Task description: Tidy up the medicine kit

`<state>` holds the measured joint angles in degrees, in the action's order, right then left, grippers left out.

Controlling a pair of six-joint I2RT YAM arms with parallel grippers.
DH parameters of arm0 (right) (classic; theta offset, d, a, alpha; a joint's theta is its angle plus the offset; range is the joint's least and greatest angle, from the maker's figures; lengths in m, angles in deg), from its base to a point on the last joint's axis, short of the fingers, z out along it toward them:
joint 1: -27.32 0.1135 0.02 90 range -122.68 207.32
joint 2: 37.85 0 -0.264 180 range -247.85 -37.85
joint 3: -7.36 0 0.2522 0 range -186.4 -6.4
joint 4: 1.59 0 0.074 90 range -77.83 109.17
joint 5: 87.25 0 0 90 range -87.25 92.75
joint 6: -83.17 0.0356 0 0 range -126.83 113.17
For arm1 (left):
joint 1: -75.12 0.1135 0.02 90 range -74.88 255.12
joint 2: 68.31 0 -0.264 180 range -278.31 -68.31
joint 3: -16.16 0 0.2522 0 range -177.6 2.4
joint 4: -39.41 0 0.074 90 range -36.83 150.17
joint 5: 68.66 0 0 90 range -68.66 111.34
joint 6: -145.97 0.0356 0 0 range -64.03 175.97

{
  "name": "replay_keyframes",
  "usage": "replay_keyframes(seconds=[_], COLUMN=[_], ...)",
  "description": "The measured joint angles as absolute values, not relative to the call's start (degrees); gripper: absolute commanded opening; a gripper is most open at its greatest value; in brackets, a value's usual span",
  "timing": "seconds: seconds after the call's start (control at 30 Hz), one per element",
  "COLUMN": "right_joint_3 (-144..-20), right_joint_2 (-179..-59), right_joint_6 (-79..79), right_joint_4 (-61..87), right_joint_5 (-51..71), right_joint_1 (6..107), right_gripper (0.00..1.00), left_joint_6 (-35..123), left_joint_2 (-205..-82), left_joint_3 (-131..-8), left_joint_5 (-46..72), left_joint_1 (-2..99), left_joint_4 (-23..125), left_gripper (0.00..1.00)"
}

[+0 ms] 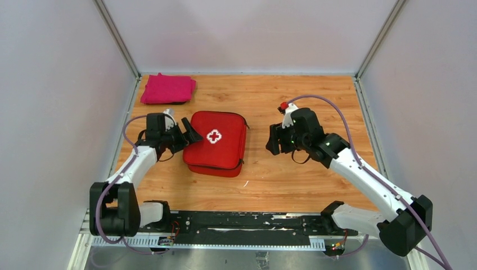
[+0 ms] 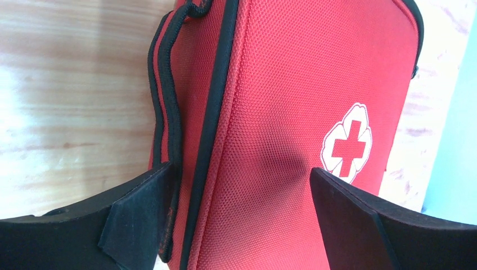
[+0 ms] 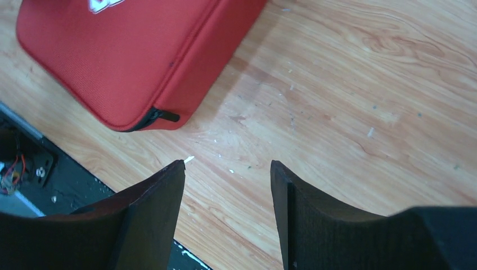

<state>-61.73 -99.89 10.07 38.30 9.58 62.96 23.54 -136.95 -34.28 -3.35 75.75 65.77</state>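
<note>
At the medicine kit [image 1: 216, 147], the left claw [image 2: 239, 174] stands spread wide.

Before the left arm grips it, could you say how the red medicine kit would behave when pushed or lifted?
The medicine kit is probably fairly stiff: its shell holds a boxy shape. Lying flat and wide, it should slide, not tip. The woven fabric likely resists slipping.

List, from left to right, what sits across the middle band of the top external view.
left gripper → medicine kit → right gripper
</note>
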Motion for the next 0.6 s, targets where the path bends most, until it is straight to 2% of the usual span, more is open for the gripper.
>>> replay_keyframes(seconds=[0.2,0.37,0.6], right_joint_3=[-61.3,-58.8,-56.5], right_joint_2=[-104.5,-107.6,-110.4], right_joint_6=[5.4,4.7,4.1], right_joint_4=[37.2,34.8,28.4], right_joint_5=[18.4,25.6,35.2], right_joint_1=[62.9,62.9,60.4], right_gripper=[0.62,0.63,0.61], left_joint_6=[25.9,27.5,29.1], left_joint_2=[-143.6,-148.2,-147.7], left_joint_3=[-39.7,-43.9,-47.0], left_joint_5=[-3.7,-3.7,-2.2], left_joint_1=[69.1,63.7,62.5], left_joint_4=[65.7,65.8,69.0], left_gripper=[0.88,0.87,0.89])
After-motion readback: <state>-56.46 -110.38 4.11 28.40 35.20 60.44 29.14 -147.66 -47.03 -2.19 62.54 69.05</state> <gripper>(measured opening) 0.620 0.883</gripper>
